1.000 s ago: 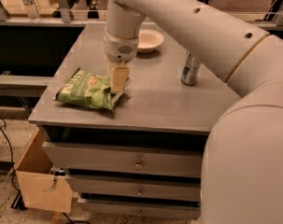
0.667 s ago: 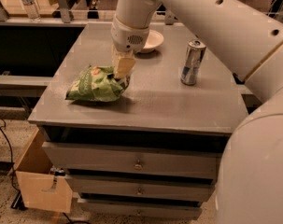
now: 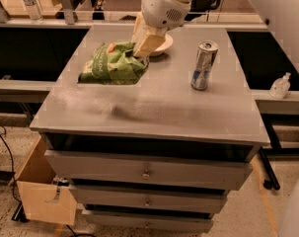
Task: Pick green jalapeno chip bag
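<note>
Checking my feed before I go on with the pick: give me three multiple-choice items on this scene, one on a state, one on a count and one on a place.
1. How does the can sit on the table?
A) upright
B) on its side
C) crushed flat

2. How many cans are on the table?
A) three
B) two
C) one

3. Where is the gripper?
A) over the can
B) at the right end of the green jalapeno chip bag
C) beyond the table's front edge

Answers:
1 A: its top faces up.
2 C: only one silver-and-blue can shows.
3 B: it clamps the bag's right end, just in front of the white bowl.
</note>
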Controlling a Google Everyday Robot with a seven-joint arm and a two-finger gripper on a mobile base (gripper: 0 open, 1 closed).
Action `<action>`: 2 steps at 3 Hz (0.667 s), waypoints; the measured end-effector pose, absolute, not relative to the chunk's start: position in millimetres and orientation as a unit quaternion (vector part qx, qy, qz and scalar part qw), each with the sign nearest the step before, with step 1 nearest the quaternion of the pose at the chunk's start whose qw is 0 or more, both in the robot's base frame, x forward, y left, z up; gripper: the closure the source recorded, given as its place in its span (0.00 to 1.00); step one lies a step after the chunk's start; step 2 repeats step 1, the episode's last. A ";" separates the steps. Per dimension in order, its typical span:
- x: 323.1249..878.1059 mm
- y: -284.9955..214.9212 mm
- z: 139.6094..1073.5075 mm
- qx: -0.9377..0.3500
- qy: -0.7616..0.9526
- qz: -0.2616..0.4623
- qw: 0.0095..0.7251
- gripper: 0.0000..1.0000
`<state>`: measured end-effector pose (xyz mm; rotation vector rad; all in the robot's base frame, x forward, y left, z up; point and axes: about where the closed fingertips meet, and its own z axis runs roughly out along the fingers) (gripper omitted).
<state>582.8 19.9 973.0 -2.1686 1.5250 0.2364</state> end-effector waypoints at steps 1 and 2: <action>587.4 16.8 983.7 -0.794 0.544 0.099 0.254 1.00; 587.4 16.8 983.7 -0.794 0.544 0.099 0.254 1.00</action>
